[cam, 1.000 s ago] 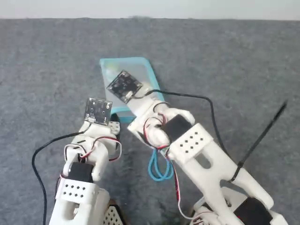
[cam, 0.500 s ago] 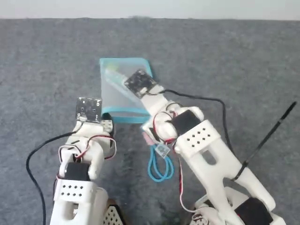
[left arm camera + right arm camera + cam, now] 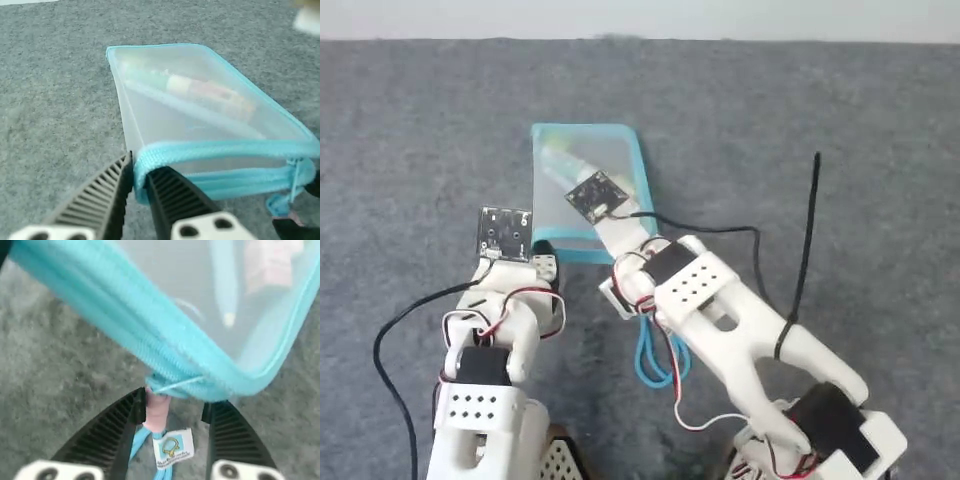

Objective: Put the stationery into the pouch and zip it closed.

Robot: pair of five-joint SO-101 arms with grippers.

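The clear pouch (image 3: 556,203) with turquoise trim lies on the grey carpet, with pens and a glue stick (image 3: 209,93) inside it. My left gripper (image 3: 138,186) is shut on the near left corner of the pouch's zipper edge (image 3: 225,149). At the near right corner, my right gripper (image 3: 172,412) stands open around the pink zipper pull (image 3: 156,411), which rests against one finger (image 3: 125,427). The zipper band (image 3: 150,347) runs just above it. From above, the right wrist covers that corner (image 3: 625,285).
A blue cord loop (image 3: 657,362) with a small tag (image 3: 173,447) trails from the pull toward the arms' bases. A black cable (image 3: 710,230) and a stiff black tie (image 3: 810,230) stick out from the right arm. Grey carpet (image 3: 840,130) lies open on all sides.
The right arm swung right and then back left, and its wrist now sits lower over the pouch's near right corner. The left arm shifted slightly left and has held still since.
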